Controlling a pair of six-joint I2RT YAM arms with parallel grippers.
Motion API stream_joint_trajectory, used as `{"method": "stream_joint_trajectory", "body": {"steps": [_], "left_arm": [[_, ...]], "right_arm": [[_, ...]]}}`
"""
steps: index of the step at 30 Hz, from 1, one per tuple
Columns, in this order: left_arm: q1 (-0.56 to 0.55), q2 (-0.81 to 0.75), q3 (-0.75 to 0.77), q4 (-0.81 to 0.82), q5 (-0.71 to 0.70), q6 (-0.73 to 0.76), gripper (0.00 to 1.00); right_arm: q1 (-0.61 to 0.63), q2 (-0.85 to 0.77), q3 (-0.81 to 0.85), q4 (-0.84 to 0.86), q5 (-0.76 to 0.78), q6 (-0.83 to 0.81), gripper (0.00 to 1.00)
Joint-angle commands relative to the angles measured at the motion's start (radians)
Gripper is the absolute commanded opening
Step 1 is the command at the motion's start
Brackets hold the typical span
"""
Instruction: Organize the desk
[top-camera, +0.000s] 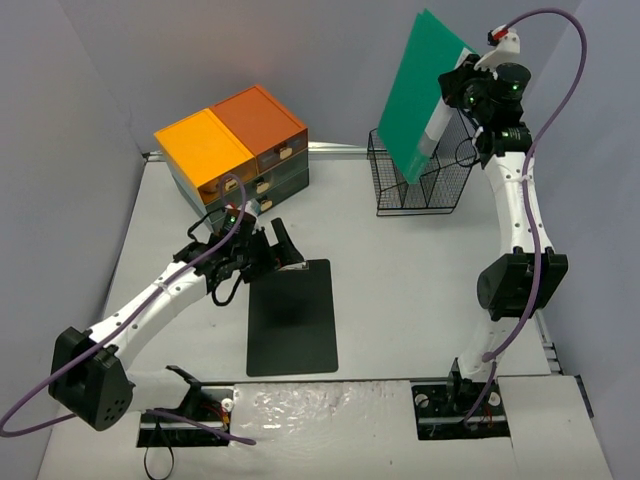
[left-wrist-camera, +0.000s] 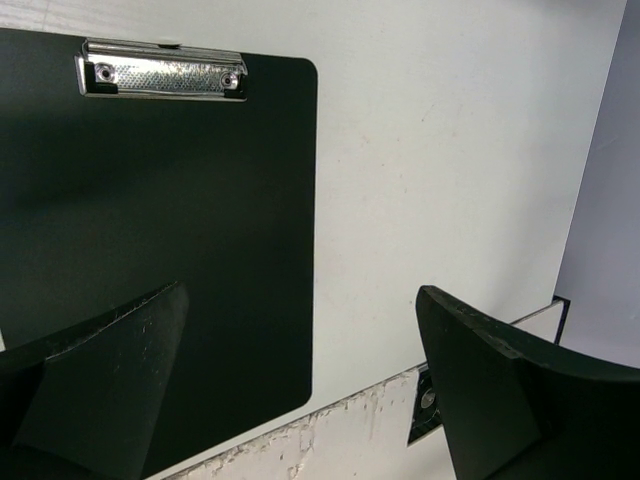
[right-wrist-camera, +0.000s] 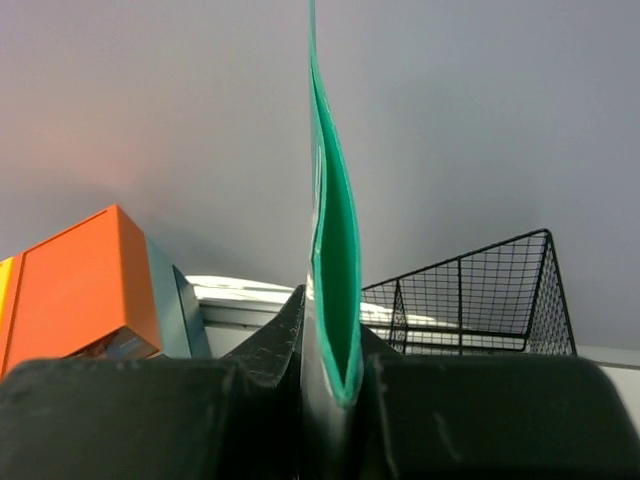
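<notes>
The desk (top-camera: 400, 300) is a pale grey tabletop. A black clipboard (top-camera: 291, 316) lies flat on it near the front middle; the left wrist view shows it (left-wrist-camera: 150, 220) with its metal clip (left-wrist-camera: 160, 75). My left gripper (top-camera: 283, 245) is open and empty, just above the clipboard's far edge. My right gripper (top-camera: 450, 95) is shut on a green folder (top-camera: 424, 90), held upright and tilted over the black wire basket (top-camera: 425, 180). In the right wrist view the folder's edge (right-wrist-camera: 335, 280) is pinched between my fingers.
An orange-topped drawer unit (top-camera: 232, 140) stands at the back left, also in the right wrist view (right-wrist-camera: 80, 290). The wire basket shows behind the folder (right-wrist-camera: 480, 300). Grey walls enclose the desk on three sides.
</notes>
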Motion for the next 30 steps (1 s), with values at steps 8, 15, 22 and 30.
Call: {"method": "stream_joint_trajectory", "body": {"steps": [8,15,22,30], "left_arm": [[0.004,-0.022,0.073,-0.029,0.016,0.039,0.97],[0.004,-0.002,0.100,-0.064,0.021,0.067,0.97],[0.004,0.021,0.120,-0.092,0.027,0.092,0.97],[0.004,0.049,0.138,-0.101,0.041,0.110,0.97]], "right_arm": [[0.005,-0.053,-0.073,0.323,0.099,-0.009,0.00],[0.001,-0.037,-0.095,0.427,0.131,-0.038,0.00],[0.000,-0.024,-0.098,0.482,0.167,-0.053,0.00],[-0.015,-0.071,-0.267,0.564,0.195,-0.083,0.00]]}}
